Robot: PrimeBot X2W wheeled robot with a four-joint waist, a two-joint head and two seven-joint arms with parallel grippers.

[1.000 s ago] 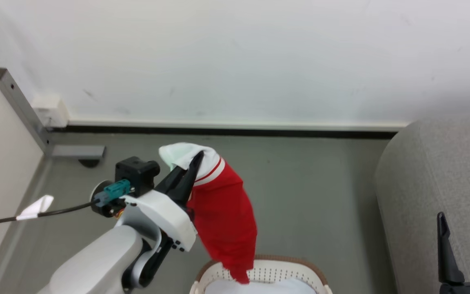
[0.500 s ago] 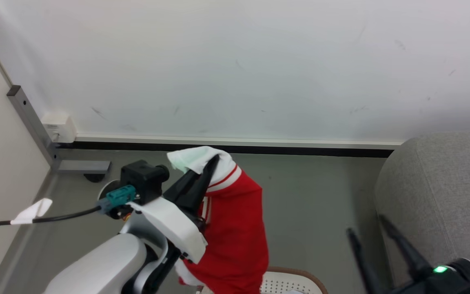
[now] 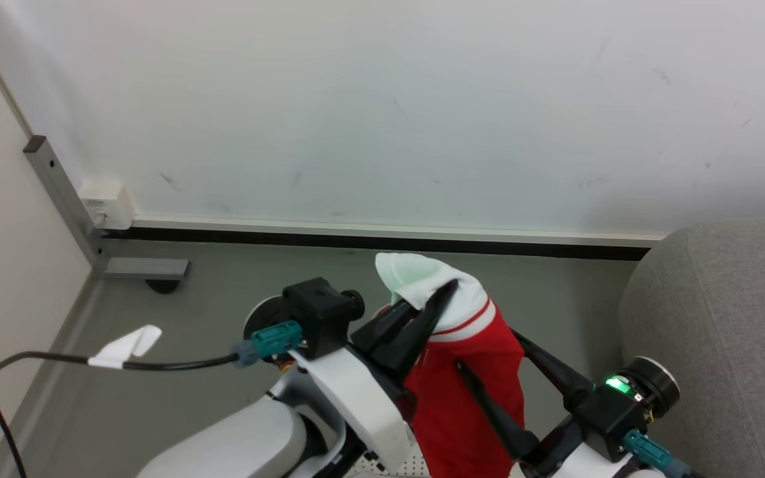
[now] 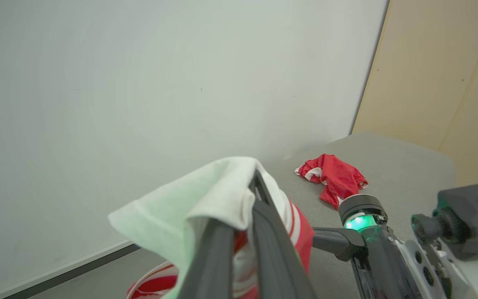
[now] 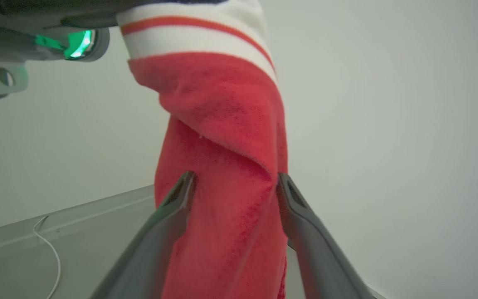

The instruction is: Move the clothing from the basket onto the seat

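Since a moment ago the right hand has swung in from the lower right of the frame. The left hand has carried the clothing further right, nearer the seat. The left hand's fingers are pressed together, pinching the white striped end of the clothing, so the red part hangs down in the air at the lower middle of the frame. The right hand is spread wide, with one finger on each side of the red cloth; I cannot tell if they touch it. The seat's rounded grey edge is near, just right of the right hand. Bare grey floor lies open to the left and behind, up to the white wall. Another red piece lies on the seat top, well apart from both hands.
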